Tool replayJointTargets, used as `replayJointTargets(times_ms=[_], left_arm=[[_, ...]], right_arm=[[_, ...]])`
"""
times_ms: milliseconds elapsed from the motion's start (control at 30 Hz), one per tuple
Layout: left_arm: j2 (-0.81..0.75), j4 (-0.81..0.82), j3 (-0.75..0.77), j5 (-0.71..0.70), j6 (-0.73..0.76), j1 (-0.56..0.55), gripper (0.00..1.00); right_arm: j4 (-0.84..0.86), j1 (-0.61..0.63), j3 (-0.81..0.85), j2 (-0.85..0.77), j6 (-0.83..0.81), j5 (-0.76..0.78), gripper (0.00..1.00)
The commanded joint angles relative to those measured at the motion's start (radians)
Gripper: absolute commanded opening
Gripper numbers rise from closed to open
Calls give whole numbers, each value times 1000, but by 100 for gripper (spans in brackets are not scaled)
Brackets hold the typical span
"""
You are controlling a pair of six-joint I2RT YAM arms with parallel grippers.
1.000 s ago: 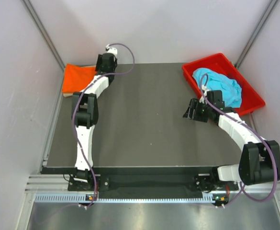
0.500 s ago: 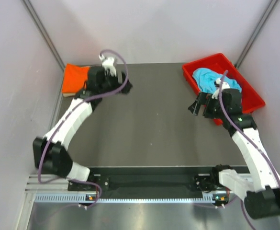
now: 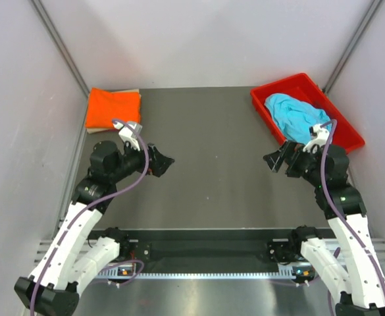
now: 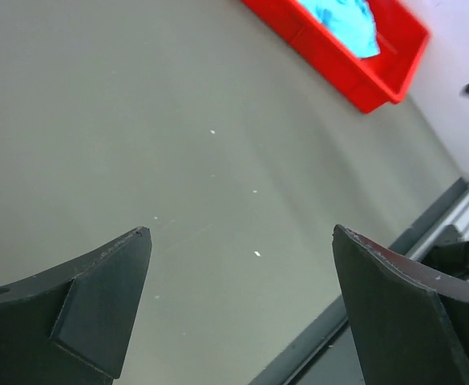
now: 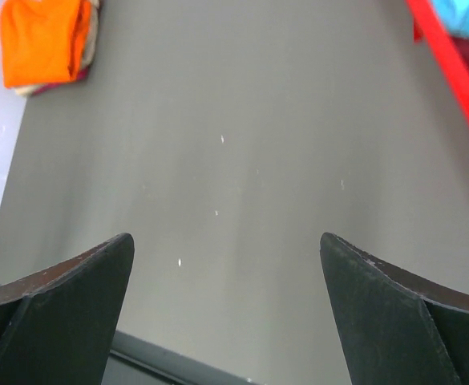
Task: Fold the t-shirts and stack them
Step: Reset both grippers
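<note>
Overhead view of a dark grey tabletop [image 3: 212, 131] enclosed by pale walls, with two white-and-black arms rising from its near edge. At the far left corner, a neatly folded orange t-shirt [image 3: 113, 108] lying flat on top of a tan t-shirt [image 5: 92, 32], with only a thin strip of the tan cloth peeping out along the edge. At the far right corner, a red bin [image 3: 347, 124] set at an angle, with a turquoise t-shirt [image 3: 297, 115] crumpled inside, unfolded and heaped in a loose mound. On the left side, the left pincer [image 3: 162, 163] raised above the tabletop, near the orange pile yet clear of it, pointing toward the middle. Fingers spread wide apart in the left wrist view, grey surface between them and the red bin far beyond. On the right side, the right pincer [image 3: 276, 160] close to the near end of the bin, above the tabletop, also aimed toward the middle. Fingers likewise spread wide in the right wrist view, gripping no cloth, with the orange pile at the upper left and a sliver of the bin at the upper right. Both pincers well apart from each other.
</note>
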Motion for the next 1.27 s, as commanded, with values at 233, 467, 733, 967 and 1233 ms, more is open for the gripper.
replayJointTargets(times_ms=[233, 467, 733, 967, 1233], left_arm=[[-46, 72, 5, 13, -82, 3, 99], [-63, 95, -4, 5, -109, 3, 99], [-67, 94, -7, -7, -109, 3, 99], [-80, 115, -32, -22, -125, 3, 99], [-81, 132, -33, -15, -129, 3, 99]], right_arm=[[23, -7, -34, -43, 37, -24, 100], [14, -7, -31, -62, 27, -24, 100], [11, -7, -34, -73, 13, -27, 100], [4, -7, -32, -77, -4, -15, 100], [46, -7, -64, -109, 0, -18, 100]])
